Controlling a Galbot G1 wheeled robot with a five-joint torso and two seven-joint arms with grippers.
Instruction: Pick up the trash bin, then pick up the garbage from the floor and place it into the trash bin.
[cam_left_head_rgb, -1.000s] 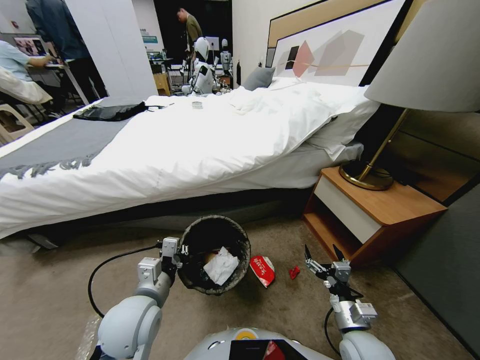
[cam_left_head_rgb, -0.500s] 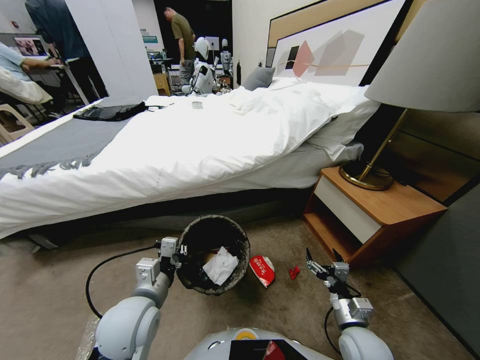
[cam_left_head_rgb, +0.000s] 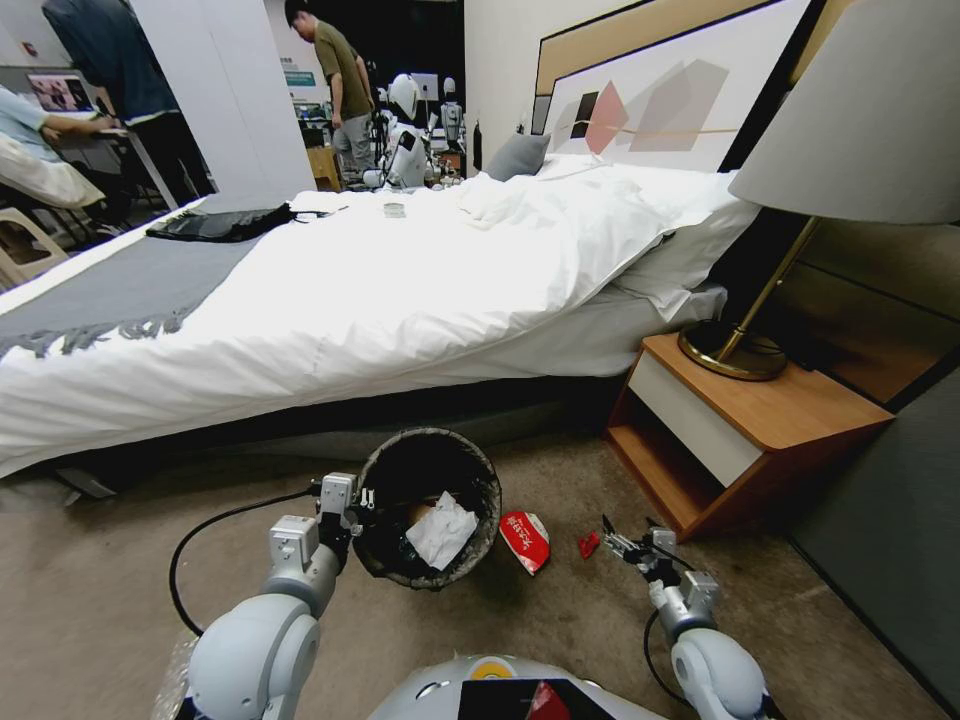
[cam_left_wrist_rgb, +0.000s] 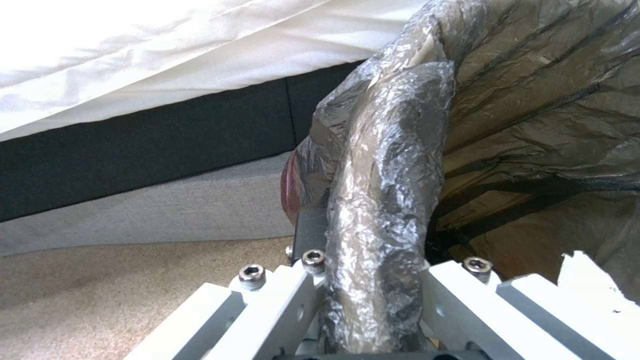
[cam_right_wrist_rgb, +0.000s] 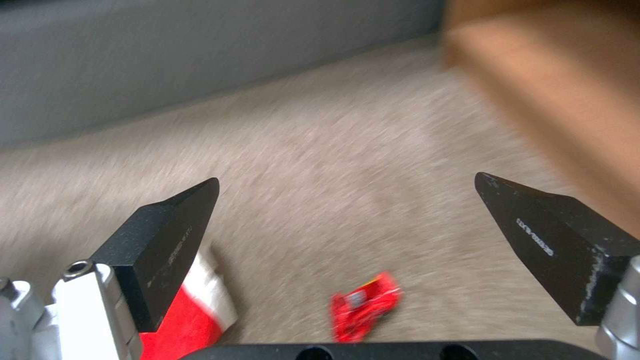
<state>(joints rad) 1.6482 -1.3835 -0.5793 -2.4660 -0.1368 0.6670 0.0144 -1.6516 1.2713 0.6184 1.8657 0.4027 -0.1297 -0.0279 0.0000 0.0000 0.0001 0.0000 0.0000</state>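
Head view had the left pincer (cam_left_head_rgb: 352, 500) clamped on the lined rim of the trash bin (cam_left_head_rgb: 430, 505), which sat low over the carpet (cam_left_head_rgb: 560, 610) beside the bed (cam_left_head_rgb: 350, 300) (a white tissue (cam_left_head_rgb: 441, 532) inside). The right pincer (cam_left_head_rgb: 618, 535), fingers apart, hung just beside a small red wrapper (cam_left_head_rgb: 588, 544); a crushed red-and-white cup (cam_left_head_rgb: 526, 540) lay between bin and wrapper.
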